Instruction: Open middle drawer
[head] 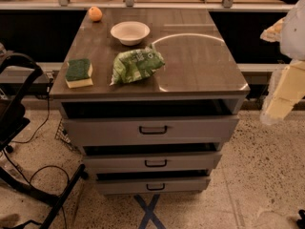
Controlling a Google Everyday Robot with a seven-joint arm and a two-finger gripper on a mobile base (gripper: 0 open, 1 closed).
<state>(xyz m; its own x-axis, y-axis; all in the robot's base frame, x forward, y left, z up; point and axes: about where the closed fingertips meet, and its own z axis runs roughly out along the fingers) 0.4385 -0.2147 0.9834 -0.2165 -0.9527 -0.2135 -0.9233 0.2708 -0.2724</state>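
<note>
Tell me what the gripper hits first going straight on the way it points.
The gripper, at the right edge, points down and slightly left. It would likely meet the floor first, right of the middle drawer, though depth is unclear.

The green bag (137, 65) bears pale print that cannot be read, no other writing shows, and the gripper (276, 106) hangs at the right edge.

grey cabinet top (200, 61) – orange (95, 14), bowl (130, 32), sponge (79, 72), green bag (137, 65) on it – pincer (278, 108) off right.

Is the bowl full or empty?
Empty: the upright white bowl shows only its bare inside. The gripper hangs at the right edge, away from the middle drawer.
</note>
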